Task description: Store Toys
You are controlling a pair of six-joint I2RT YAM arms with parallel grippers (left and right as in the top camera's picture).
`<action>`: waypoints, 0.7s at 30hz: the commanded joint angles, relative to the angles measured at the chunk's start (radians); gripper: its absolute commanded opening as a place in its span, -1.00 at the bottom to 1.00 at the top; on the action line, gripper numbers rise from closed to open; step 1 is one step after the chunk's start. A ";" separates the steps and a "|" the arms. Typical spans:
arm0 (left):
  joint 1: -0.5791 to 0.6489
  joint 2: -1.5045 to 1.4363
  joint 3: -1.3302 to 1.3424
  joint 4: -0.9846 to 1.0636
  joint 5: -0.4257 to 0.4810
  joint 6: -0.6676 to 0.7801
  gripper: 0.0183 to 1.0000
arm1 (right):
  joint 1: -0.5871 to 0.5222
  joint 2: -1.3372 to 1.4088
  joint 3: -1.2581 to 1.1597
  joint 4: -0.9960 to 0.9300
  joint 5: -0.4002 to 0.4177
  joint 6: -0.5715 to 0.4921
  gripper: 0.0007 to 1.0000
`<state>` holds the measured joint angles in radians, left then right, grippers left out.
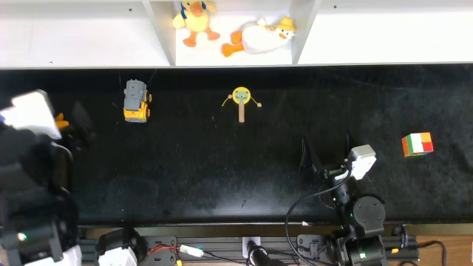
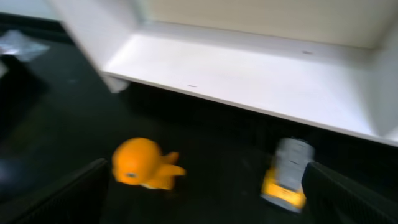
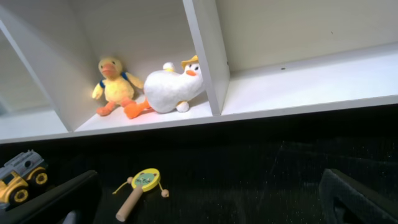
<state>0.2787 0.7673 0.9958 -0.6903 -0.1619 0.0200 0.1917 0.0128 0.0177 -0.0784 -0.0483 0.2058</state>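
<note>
The orange toy (image 2: 146,163) lies on the tabletop (image 1: 222,170) at the top view's left, short of the shelf (image 1: 81,37) edge. The left hand (image 2: 205,199) hovers near it, released and holding nothing, probably aligned for a pick. The toy truck (image 1: 137,100) stands apart from it, leaving approach room. The right hand (image 3: 211,199) is also released, at lower right. The yellow duck (image 1: 196,18) and white duck (image 1: 262,35) sit in the centre compartment.

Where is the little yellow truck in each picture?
Top view: truck on the black table's left, near the white shelf.
Left wrist view: truck before the shelf, apart from an orange toy.
Right wrist view: truck some way from the rattle.
Shared landmark: the white shelf.
</note>
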 commanded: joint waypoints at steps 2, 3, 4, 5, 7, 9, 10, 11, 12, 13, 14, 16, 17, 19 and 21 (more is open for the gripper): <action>0.175 0.045 0.050 0.008 -0.018 0.094 0.99 | 0.006 -0.009 -0.013 0.005 -0.003 0.000 0.99; 0.222 0.058 0.050 0.003 0.009 0.115 0.99 | 0.006 -0.009 -0.013 0.005 -0.003 0.000 0.99; 0.261 0.074 0.050 -0.002 0.032 0.125 0.99 | 0.006 -0.009 -0.013 0.005 -0.003 0.000 0.99; 0.300 0.091 0.050 -0.005 0.058 0.131 0.99 | 0.006 -0.009 -0.013 0.005 -0.003 0.000 0.99; 0.373 0.133 0.050 -0.007 0.124 0.132 0.99 | 0.006 -0.009 -0.013 0.005 -0.003 0.000 0.99; 0.425 0.174 0.050 0.000 0.177 0.133 0.99 | 0.006 -0.009 -0.013 0.005 -0.003 0.000 0.99; 0.443 0.193 0.050 0.005 0.186 0.133 0.99 | 0.006 -0.009 -0.013 0.005 -0.003 0.000 0.99; 0.459 0.213 0.050 0.014 0.187 0.134 0.99 | 0.006 -0.009 -0.013 0.005 -0.003 0.000 0.99; 0.470 0.230 0.050 0.021 0.187 0.139 0.99 | 0.006 -0.009 -0.013 0.005 -0.003 0.000 0.99; 0.478 0.248 0.050 0.026 0.187 0.152 0.99 | 0.006 -0.009 -0.013 0.005 -0.003 0.000 0.99; 0.483 0.270 0.050 0.027 0.187 0.176 0.99 | 0.006 -0.009 -0.013 0.005 -0.003 0.000 1.00; 0.484 0.307 0.050 0.026 0.196 0.221 0.99 | 0.006 -0.009 -0.013 0.005 -0.003 0.000 0.99; 0.484 0.329 0.050 0.024 0.208 0.243 0.99 | 0.006 -0.009 -0.013 0.005 -0.003 0.000 0.99; 0.484 0.370 0.050 0.020 0.245 0.293 0.99 | 0.006 -0.009 -0.013 0.005 -0.003 0.000 0.99; 0.484 0.418 0.049 0.019 0.269 0.335 0.99 | 0.006 -0.009 -0.013 0.005 -0.003 0.000 0.99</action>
<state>0.7555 1.1427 1.0199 -0.6678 0.0406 0.2562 0.1917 0.0128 0.0177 -0.0788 -0.0479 0.2054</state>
